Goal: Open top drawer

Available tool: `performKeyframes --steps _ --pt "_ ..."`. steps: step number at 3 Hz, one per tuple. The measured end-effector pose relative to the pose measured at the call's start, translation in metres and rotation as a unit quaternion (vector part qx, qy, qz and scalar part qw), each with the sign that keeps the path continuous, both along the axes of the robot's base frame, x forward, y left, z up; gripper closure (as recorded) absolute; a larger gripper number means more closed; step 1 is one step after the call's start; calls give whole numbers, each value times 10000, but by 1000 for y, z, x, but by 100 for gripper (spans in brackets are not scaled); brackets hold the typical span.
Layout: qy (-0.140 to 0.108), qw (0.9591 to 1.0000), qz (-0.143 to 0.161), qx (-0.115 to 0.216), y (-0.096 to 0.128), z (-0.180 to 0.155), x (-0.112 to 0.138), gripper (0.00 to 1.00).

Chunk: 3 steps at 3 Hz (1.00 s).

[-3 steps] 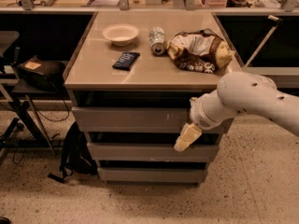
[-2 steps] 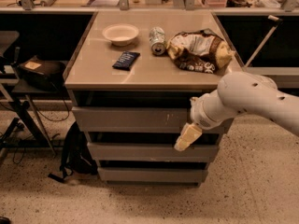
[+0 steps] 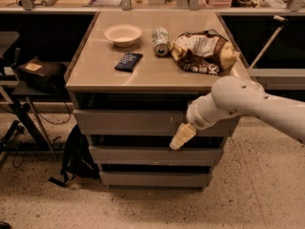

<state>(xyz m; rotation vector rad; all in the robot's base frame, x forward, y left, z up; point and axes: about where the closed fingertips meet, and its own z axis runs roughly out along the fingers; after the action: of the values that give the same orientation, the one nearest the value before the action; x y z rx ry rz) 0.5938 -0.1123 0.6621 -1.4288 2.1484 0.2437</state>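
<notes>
The top drawer [image 3: 126, 122] is the widest grey handleless front under the beige tabletop, with small white scratch marks right of centre. It looks closed, in line with the two narrower fronts below. My gripper [image 3: 181, 137], cream-coloured at the end of the white arm [image 3: 238, 101], reaches in from the right. It hangs in front of the lower right part of the top drawer front, its tip over the dark gap above the middle drawer [image 3: 152, 155]. I cannot tell whether it touches the front.
On the tabletop [image 3: 95, 75] lie a white bowl [image 3: 123, 34], a dark packet [image 3: 128, 61], a tipped can [image 3: 160, 41] and a crumpled chip bag [image 3: 202, 51]. A black bag [image 3: 76, 156] lies on the floor at left, and a stand with cables is further left.
My gripper and wrist have shifted slightly left and down, closer to the top drawer front. The drawers and tabletop items have not moved.
</notes>
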Motion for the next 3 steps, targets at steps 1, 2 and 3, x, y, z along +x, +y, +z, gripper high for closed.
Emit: performKeyframes --steps 1,2,3 --pt "35 9994 -146 299 11 -20 28 0" --pt "52 9994 -151 316 11 -24 29 0" --pt "53 9994 -151 316 11 -24 29 19"
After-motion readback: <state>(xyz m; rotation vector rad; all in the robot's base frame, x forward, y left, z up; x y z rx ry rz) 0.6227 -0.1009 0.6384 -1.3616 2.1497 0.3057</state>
